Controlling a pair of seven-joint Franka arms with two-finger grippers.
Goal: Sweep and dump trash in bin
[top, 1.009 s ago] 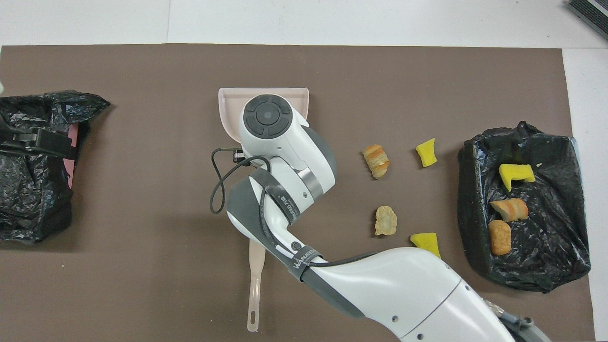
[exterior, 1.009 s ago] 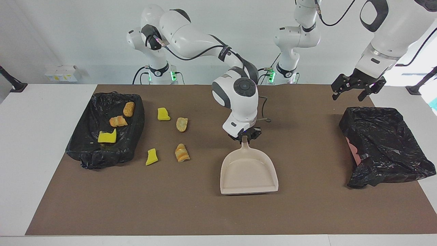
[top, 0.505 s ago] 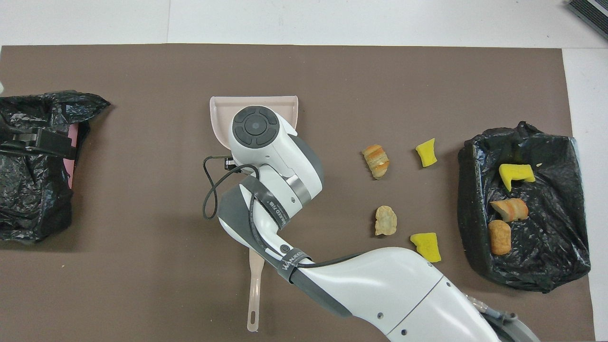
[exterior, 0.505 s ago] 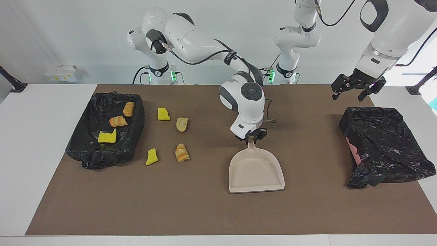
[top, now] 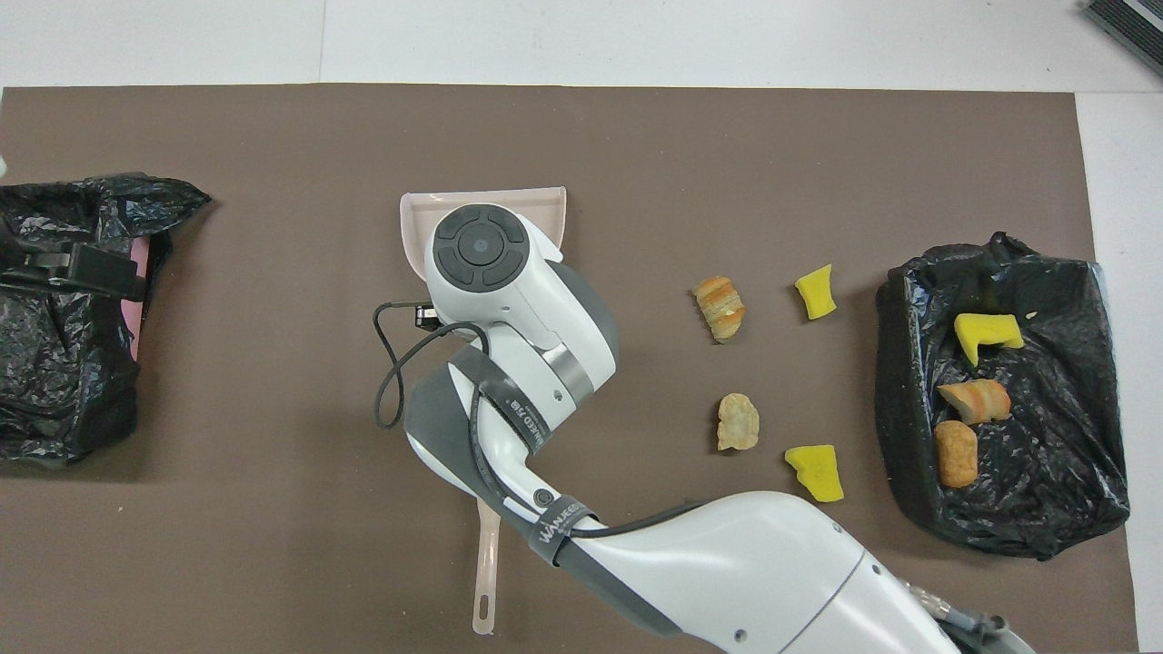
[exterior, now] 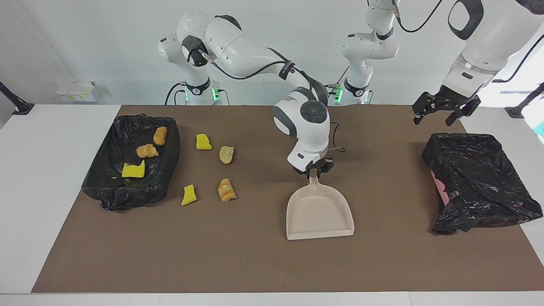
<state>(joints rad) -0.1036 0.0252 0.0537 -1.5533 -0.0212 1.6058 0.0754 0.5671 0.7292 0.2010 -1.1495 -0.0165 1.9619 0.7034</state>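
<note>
facing view: dustpan (exterior: 319, 216) set flat mid-mat.
right gripper (exterior: 313, 170) at its handle, grip unclear; scraps (exterior: 226, 189) beside dustpan unswept.

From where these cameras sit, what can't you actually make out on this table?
- The right gripper: in the overhead view the right arm's own wrist covers it, along with most of the dustpan.
- The slim beige handle: in the overhead view its farther end runs under that arm, so what it joins is hidden.
- The bagged bin at the left arm's end: crumpled black plastic covers its inside in both views.
- The left gripper: in the overhead view it is dark against that bag.
</note>
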